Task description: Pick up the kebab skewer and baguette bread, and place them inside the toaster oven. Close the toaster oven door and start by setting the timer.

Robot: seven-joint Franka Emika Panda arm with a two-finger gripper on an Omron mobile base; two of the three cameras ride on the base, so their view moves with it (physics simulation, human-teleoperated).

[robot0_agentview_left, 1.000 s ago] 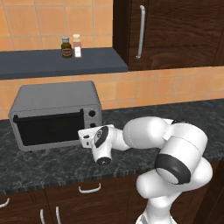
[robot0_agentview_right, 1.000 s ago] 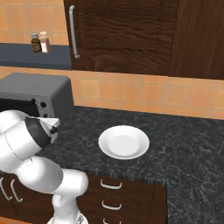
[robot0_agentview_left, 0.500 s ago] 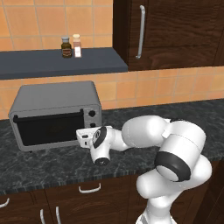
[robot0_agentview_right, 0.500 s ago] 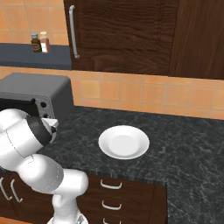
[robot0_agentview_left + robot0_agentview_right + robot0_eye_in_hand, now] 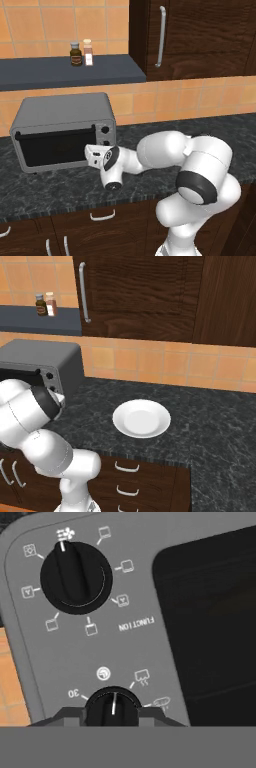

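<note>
One toaster oven (image 5: pixel 62 130), two bottles (image 5: pixel 81 53), one plate (image 5: pixel 141 418), tool (image 5: pixel 113 716) pinching one knob (image 5: pixel 113 708).

You are looking at a dark speckled stone counter (image 5: pixel 55 187) running along an orange tiled wall (image 5: pixel 165 102), with dark wood base cabinets (image 5: pixel 145 483) below it fitted with curved silver pulls. Above, on the left, a dark blue-grey shelf (image 5: pixel 60 72) carries two small spice bottles (image 5: pixel 81 53) side by side, and to its right hangs a dark wood wall cupboard (image 5: pixel 140 296) with a long vertical silver handle (image 5: pixel 84 291). The light is even and soft, with no hard shadows on the counter.
</note>
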